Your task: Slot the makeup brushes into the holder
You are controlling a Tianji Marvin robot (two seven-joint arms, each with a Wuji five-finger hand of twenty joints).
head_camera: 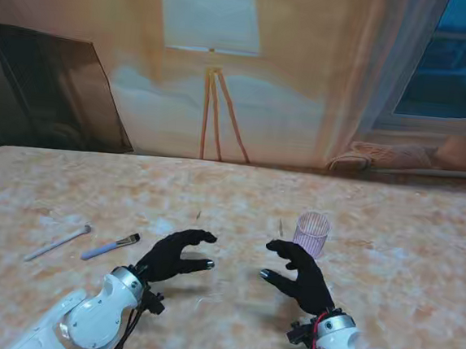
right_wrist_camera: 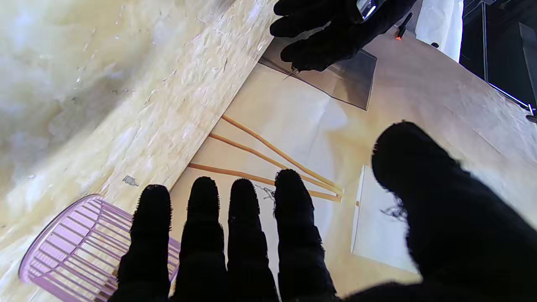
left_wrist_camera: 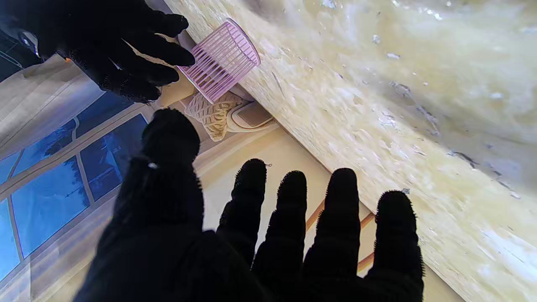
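Both hands hover over the near middle of the table, black-gloved, palms turned toward each other and holding nothing. On the left hand [head_camera: 175, 255] the fingers are curled loosely and apart, and the right hand [head_camera: 299, 276] matches it, fingers spread and bent. Just beyond the right hand's fingertips stands the holder [head_camera: 312, 233], a pink ribbed cup, upright on the marbled table [head_camera: 391, 237]; nothing shows inside it, though its slatted wall makes that hard to judge from the stand's view. In the right wrist view the holder [right_wrist_camera: 63, 247] is partly covered by the hand's own fingers [right_wrist_camera: 201, 235] and cut by the frame edge.

Just to the left of the left hand lie two makeup brushes, apart from each other and both angled the same way: a blue-handled brush [head_camera: 111, 246] with a dark tip, and farther left a pale brush [head_camera: 57, 243] whose head is too small to make out. Neither wrist view shows them.

Behind the table hangs a painted backdrop [head_camera: 225, 76] with a lamp and window.
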